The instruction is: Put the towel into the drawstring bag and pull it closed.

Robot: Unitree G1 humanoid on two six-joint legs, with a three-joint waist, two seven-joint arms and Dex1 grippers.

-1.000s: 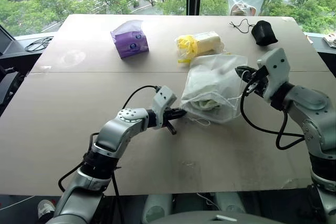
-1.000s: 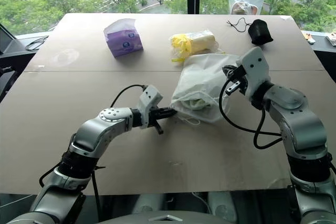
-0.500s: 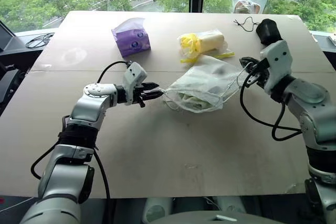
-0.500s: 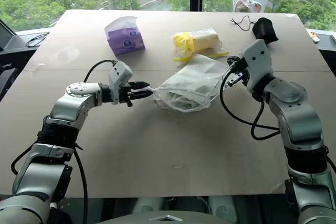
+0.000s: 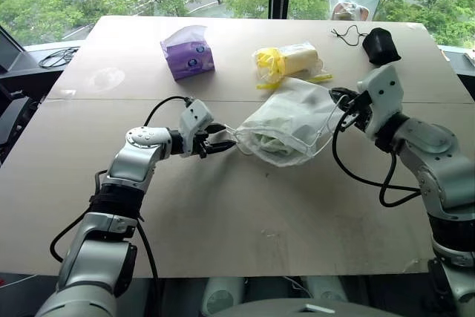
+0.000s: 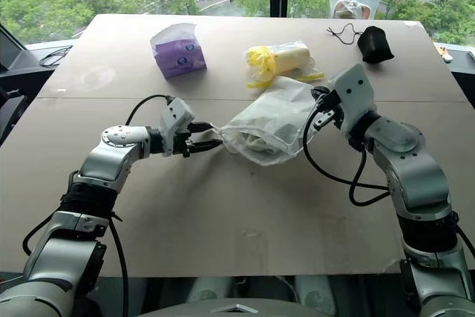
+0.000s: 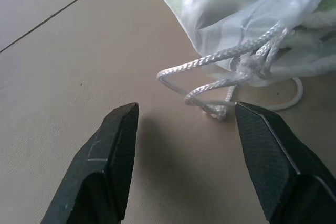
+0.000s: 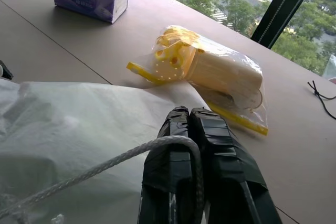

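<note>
The white drawstring bag (image 5: 293, 113) lies on the table between my two grippers, its mouth still open toward the front. Pale green towel (image 5: 276, 143) shows through its thin fabric. My left gripper (image 5: 223, 145) is open just off the bag's mouth. In the left wrist view the knotted white cord (image 7: 210, 95) lies slack on the table ahead of its spread fingers (image 7: 118, 129), touching neither. My right gripper (image 5: 343, 99) is shut on the other cord (image 8: 105, 167) at the bag's right side; that cord loops over its closed fingertips (image 8: 181, 121).
Behind the bag lie a clear plastic bag with yellow contents (image 5: 291, 61), a purple tissue box (image 5: 187, 53) and a black pouch (image 5: 380, 44) with a thin black cord. A coiled cable (image 5: 56, 58) sits off the table's left edge.
My left gripper pulled its cord out to the left, stretching the bag flatter, then opened and let the cord drop slack. The right gripper has stayed shut on its cord.
</note>
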